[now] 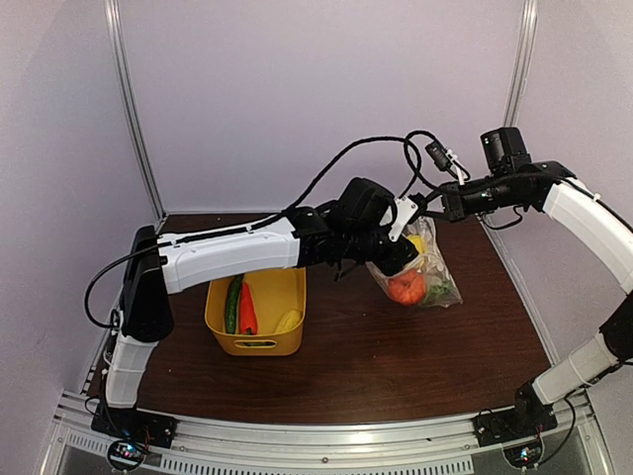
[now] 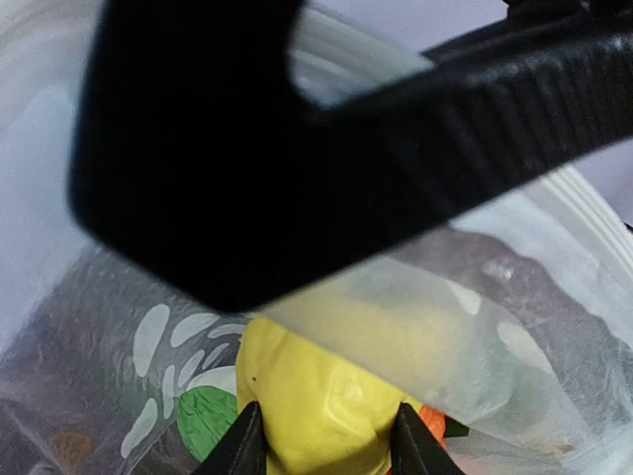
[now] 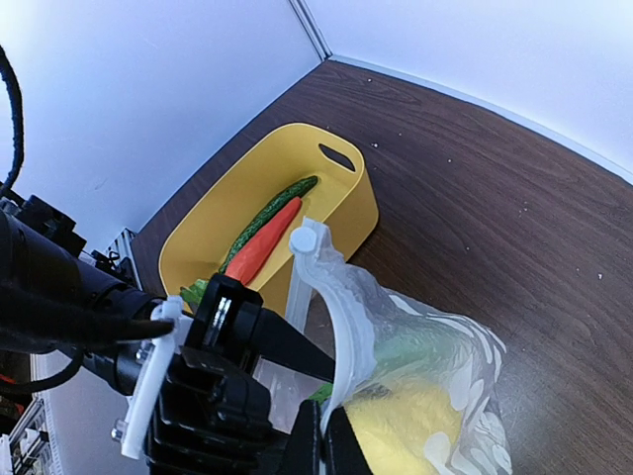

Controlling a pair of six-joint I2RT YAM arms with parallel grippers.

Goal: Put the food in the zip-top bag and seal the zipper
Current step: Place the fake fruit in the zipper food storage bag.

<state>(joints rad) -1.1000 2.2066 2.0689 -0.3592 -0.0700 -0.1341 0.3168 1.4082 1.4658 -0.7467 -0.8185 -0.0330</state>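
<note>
The polka-dot zip-top bag (image 1: 432, 267) hangs over the table right of centre, holding an orange pumpkin (image 1: 406, 287) and a green piece. My right gripper (image 1: 427, 205) is shut on the zipper strip (image 3: 343, 332) at the bag's mouth and holds it up; its fingers (image 3: 309, 447) pinch the strip. My left gripper (image 1: 398, 249) is at the bag's mouth, shut on a yellow food piece (image 2: 316, 406) between its fingertips (image 2: 237, 447), over a green piece (image 2: 203, 421). The cucumber (image 1: 233, 304), the carrot (image 1: 247, 309) and a yellow piece (image 1: 288, 321) lie in the tub.
The yellow tub (image 1: 252, 344) stands left of the bag, below the left forearm; in the right wrist view its wall (image 3: 351, 208) is just beyond the bag. The black right gripper body (image 2: 297, 148) crosses close above the left fingers. Walls enclose the back and sides.
</note>
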